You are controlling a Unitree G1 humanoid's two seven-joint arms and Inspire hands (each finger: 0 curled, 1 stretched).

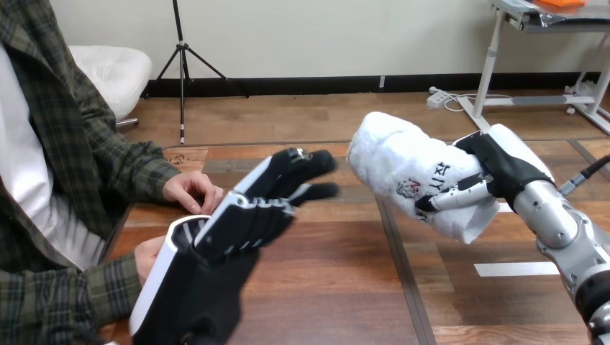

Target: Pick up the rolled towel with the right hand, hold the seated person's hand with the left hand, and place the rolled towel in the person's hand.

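A white rolled towel [410, 180] hangs above the table at centre right, with my right hand [496, 169] shut on it, its fingers wrapped round the roll's near end. My left hand [252, 208] is raised at centre left with straight fingers pointing up and right, open and empty. The person's hand at the upper left [193, 192] rests on the table edge just beyond my left hand. The person's other hand [147, 255] lies lower, partly hidden behind my left hand; I cannot tell whether they touch.
The wooden table [338, 287] runs across the foreground, with a strip of white tape [514, 269] on its right part. The person's sleeved arm [65, 295] lies along the left edge.
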